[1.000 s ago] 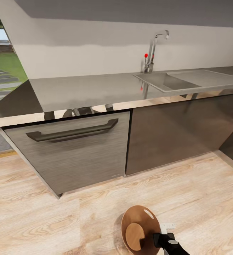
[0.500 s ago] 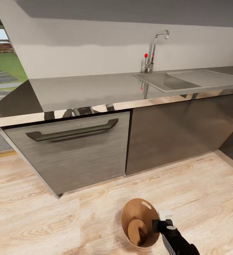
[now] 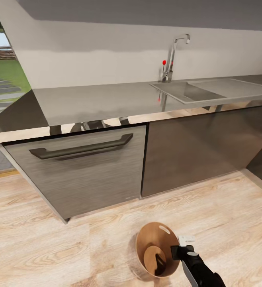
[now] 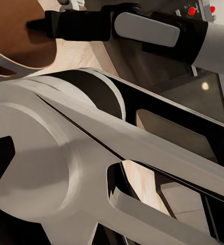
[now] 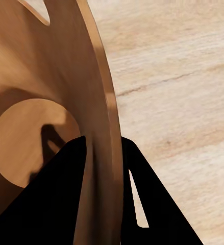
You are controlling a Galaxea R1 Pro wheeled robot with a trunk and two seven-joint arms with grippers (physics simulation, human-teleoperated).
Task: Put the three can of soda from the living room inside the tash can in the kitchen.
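The kitchen's grey tabletop (image 3: pixel 107 101) runs across the head view, with a sink (image 3: pixel 186 92) sunk into its right part and a chrome tap (image 3: pixel 171 59) with red knobs behind it. Below it stand grey cabinets (image 3: pixel 87 175); the left front carries a long dark bar handle (image 3: pixel 81 149). The pale wood floor (image 3: pixel 39 247) spreads beneath them.

On that floor, in front of the cabinets and near the lower edge of the head view, stands the tash can (image 3: pixel 147 243). It is round and tapered, its inside coppery-brown with a lighter round bottom, and an oval cut-out sits near the far rim. It leans slightly, its mouth turned toward the camera.

The right pincer (image 3: pixel 178 252) is clenched on the bin's near-right rim: in the right wrist view the thin wall (image 5: pixel 104 102) passes between the two dark fingers (image 5: pixel 55 204), one inside the bin and one outside.

The left wrist view shows the robot's own pale body parts and the right arm (image 4: pixel 142 30) reaching to the bin; whether the left pincer is clenched or released I cannot tell.
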